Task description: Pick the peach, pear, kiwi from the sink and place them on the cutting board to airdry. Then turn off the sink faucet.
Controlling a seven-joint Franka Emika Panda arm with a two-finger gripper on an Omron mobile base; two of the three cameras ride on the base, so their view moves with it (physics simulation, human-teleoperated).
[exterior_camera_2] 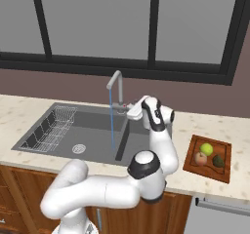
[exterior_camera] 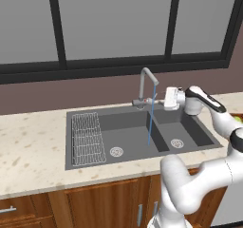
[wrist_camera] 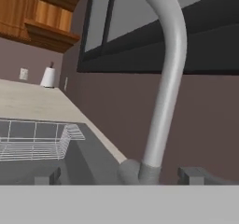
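the tool (wrist_camera: pixel 119 175) has its jaws spread wide at the base of the sink faucet (exterior_camera: pixel 148 82), gripping nothing; water runs into the sink (exterior_camera: pixel 124 136). the peach (exterior_camera_2: pixel 200 158), pear (exterior_camera_2: pixel 207 149) and kiwi (exterior_camera_2: pixel 218 161) lie on the cutting board (exterior_camera_2: pixel 192 164) on the desk (exterior_camera: pixel 28 151)

counter (exterior_camera_2: pixel 205 126): speckled beige stone over wood cabinets | set in it: dark sink (exterior_camera: pixel 118 165) | on it, right of sink: cutting board (exterior_camera_2: pixel 191 159) bearing peach (exterior_camera_2: pixel 200 157), pear (exterior_camera_2: pixel 207 148), kiwi (exterior_camera_2: pixel 218 161)
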